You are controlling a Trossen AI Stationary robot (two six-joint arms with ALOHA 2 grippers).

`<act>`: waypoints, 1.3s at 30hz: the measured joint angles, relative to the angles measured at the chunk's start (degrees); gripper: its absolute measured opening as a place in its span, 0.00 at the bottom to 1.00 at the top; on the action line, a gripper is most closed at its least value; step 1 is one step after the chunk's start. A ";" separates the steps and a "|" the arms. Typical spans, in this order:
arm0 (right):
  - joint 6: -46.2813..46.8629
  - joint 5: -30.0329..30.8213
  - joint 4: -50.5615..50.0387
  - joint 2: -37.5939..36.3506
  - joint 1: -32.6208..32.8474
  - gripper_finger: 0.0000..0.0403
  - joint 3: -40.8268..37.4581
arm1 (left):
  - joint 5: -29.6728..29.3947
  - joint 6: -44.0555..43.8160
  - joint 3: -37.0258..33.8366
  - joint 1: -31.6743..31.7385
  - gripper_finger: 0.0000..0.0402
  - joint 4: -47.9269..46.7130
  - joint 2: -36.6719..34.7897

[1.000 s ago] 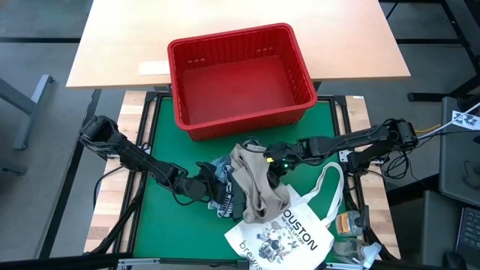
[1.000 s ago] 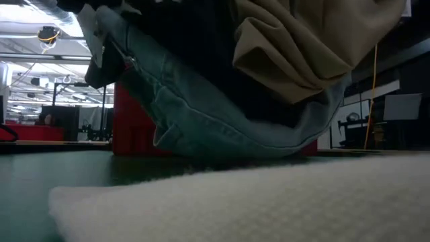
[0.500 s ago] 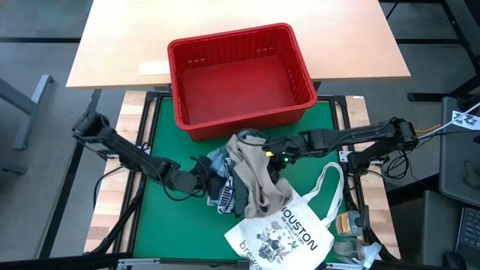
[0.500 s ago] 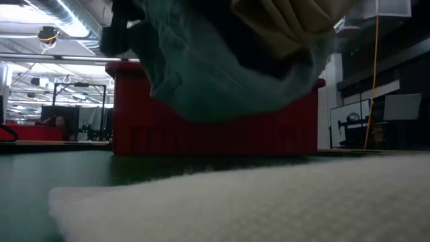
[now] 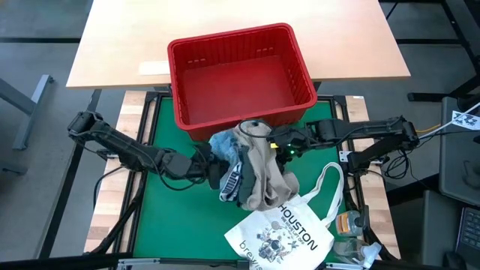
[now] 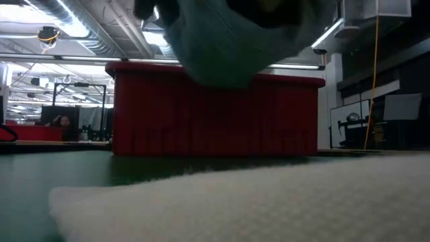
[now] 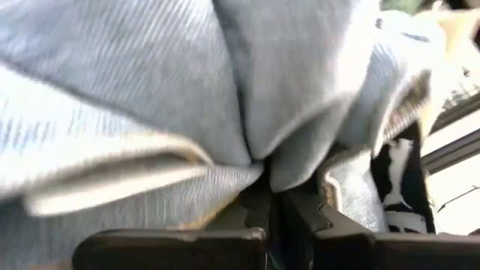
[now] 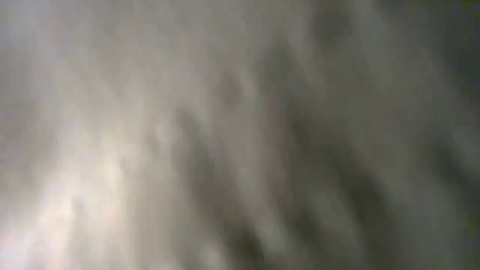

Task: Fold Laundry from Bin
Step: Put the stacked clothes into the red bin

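Both grippers pinch one limp bundle of laundry [image 5: 251,169]: the left gripper [image 5: 212,160] clamps ribbed blue denim [image 7: 150,90], the right gripper [image 5: 271,141] khaki cloth [image 5: 262,176], before the slotted red bin [image 5: 240,75].

My two arms are dark, jointed tubes with black cables trailing off their bases; a small green light glows on the right gripper [image 5: 279,147], fingers black and blocky

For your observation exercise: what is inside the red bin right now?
Nothing shows inside the red bin; its red floor looks bare. Part of the outer front wall is covered by the bundle of laundry, but the floor stays in view.
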 joint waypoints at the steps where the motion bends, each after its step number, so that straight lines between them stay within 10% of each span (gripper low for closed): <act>1: 0.02 0.02 -0.57 0.00 0.00 0.05 0.49 | 0.13 0.72 1.05 0.55 0.01 -0.30 -0.03; 39: -5.95 -0.24 0.80 0.35 -23.98 0.05 11.00 | 12.46 10.78 15.19 28.06 0.01 -8.40 0.04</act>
